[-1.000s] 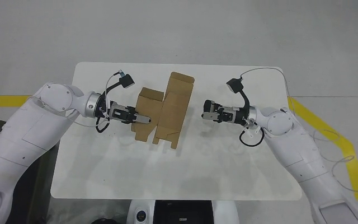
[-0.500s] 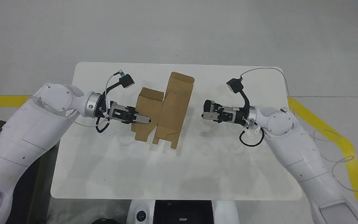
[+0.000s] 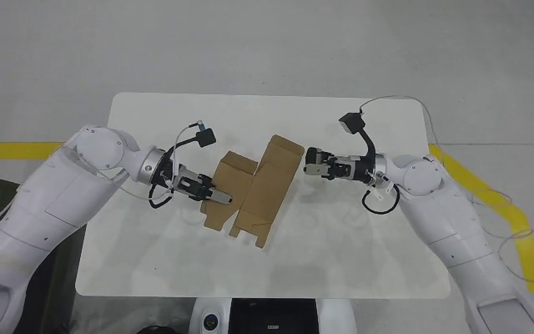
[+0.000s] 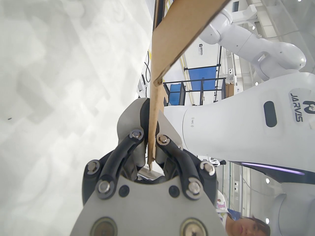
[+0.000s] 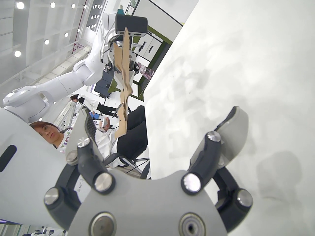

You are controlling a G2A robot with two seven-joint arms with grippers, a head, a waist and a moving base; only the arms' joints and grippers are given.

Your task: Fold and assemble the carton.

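Observation:
The carton (image 3: 254, 188) is a flattened brown cardboard blank with several flaps, held slanted above the middle of the white table (image 3: 375, 250). My left gripper (image 3: 224, 198) is shut on its left edge. In the left wrist view the fingers (image 4: 133, 124) clamp the thin cardboard edge of the carton (image 4: 172, 37), with one flap angled outward. My right gripper (image 3: 307, 163) is open just beside the carton's far right corner, apart from it. From the right wrist view the carton (image 5: 123, 74) shows edge-on ahead of the open right gripper (image 5: 161, 112).
The table surface around the carton is bare white. Its front edge (image 3: 250, 294) lies well below the carton, and a yellow floor line (image 3: 21, 150) runs past both sides.
The left arm has swung the carton toward the front and turned it clockwise, so it now lies more slanted. The right gripper has shifted slightly toward the back.

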